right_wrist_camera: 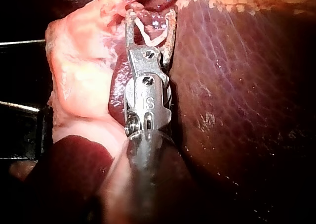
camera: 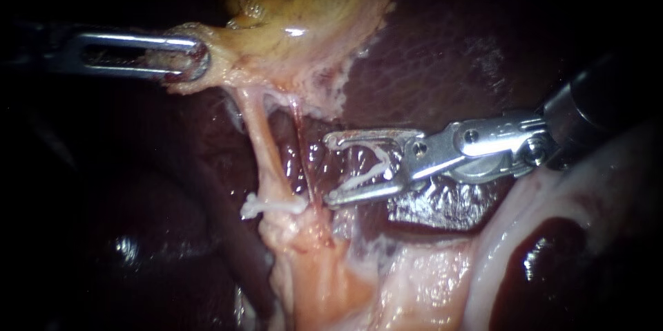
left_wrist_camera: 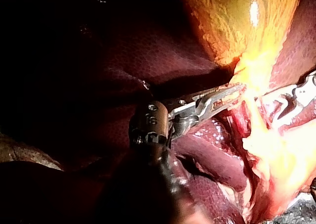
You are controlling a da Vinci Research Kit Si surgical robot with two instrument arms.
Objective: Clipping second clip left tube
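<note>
My left instrument (camera: pixel 188 60) comes in from the left, its jaws shut on the pale neck of the yellow gallbladder (camera: pixel 311 6); the left wrist view shows the same hold (left_wrist_camera: pixel 224 93). From that neck the pale left tube (camera: pixel 259 137) runs down, with a white clip (camera: pixel 271 204) across its lower part. A thin red tube (camera: pixel 302 155) lies just to its right. My right instrument (camera: pixel 330 170) stands right of both tubes and apart from them. Its jaws are spread wide and carry an open white clip (camera: pixel 366 168), also seen in the right wrist view (right_wrist_camera: pixel 150 33).
Dark red liver (camera: pixel 449 61) lies behind and to the right. Pale fatty tissue (camera: pixel 414 276) fills the lower middle, and a thick whitish fold (camera: pixel 552 193) runs under my right instrument's shaft.
</note>
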